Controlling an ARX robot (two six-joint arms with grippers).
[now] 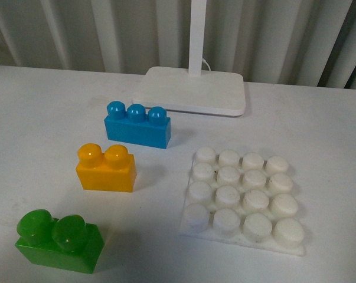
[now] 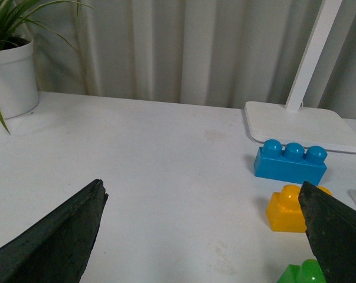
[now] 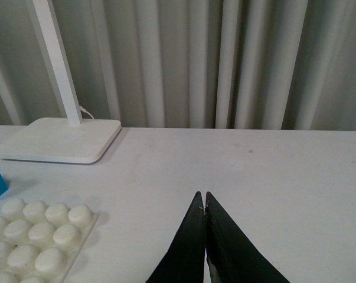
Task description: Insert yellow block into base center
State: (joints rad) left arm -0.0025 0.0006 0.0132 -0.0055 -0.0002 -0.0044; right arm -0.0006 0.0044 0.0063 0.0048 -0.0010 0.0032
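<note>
**A:** Where is the yellow block [image 1: 105,169] now?

**B:** It stands upright and free on the bench [image 1: 42,112], at about 9 o'clock from the base [image 1: 241,199]. It is near the base but not touching it. The blue brick [image 1: 137,125] is at 1 o'clock from it and the green brick [image 1: 58,240] at 7 o'clock, both apart from it.

**A:** And the end effectors?

**B:** The left end effector [image 2: 201,191] has its fingers wide apart and holds nothing. The right end effector [image 3: 205,197] has its fingers pressed together, also with nothing in them. It is on the 3 o'clock side of the base.

**A:** Which step is in hand, then?

**B:** I judge it is the reach for the block. The left arm seems the better choice, because its camera sees the block.

**A:** How to do it well?

**B:** I would come down from above and put the fingers on the 9 and 3 o'clock faces, below the studs, so the neighbours are not pushed. Hold the block level. Then carry it toward 3 o'clock, line it up over the middle studs and press straight down. Nothing seems to hold the base, so a tilted push could slide it.
</note>
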